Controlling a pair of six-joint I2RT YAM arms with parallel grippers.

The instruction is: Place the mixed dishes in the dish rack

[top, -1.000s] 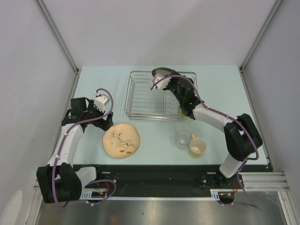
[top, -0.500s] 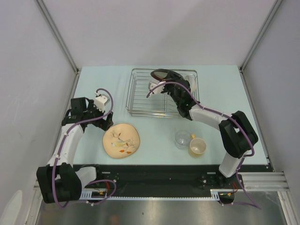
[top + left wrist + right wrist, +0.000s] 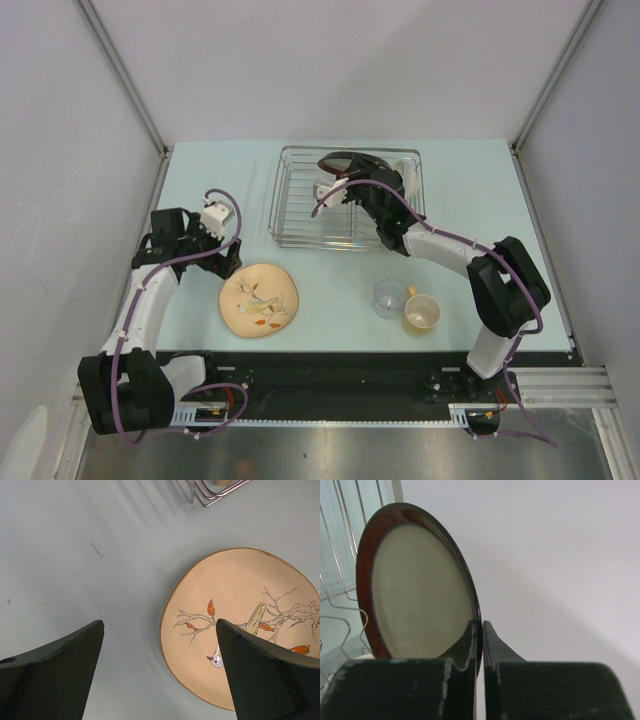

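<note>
My right gripper is shut on the rim of the dark-red-rimmed beige plate and holds it on edge over the back of the silver wire dish rack. In the right wrist view the fingers pinch the plate, with rack wires to the left. A white piece, maybe the white bowl, shows at the rack's right end. The leaf-pattern plate lies flat on the table. My left gripper is open and empty just left of it. The clear glass and the yellowish cup stand in front of the rack.
The pale blue table is walled by grey panels at the back and both sides. A corner of the rack shows at the top of the left wrist view. The black base rail runs along the near edge.
My right gripper has carried the red-rimmed plate lower and a little leftward over the rack, turning it. The left arm has not moved.
</note>
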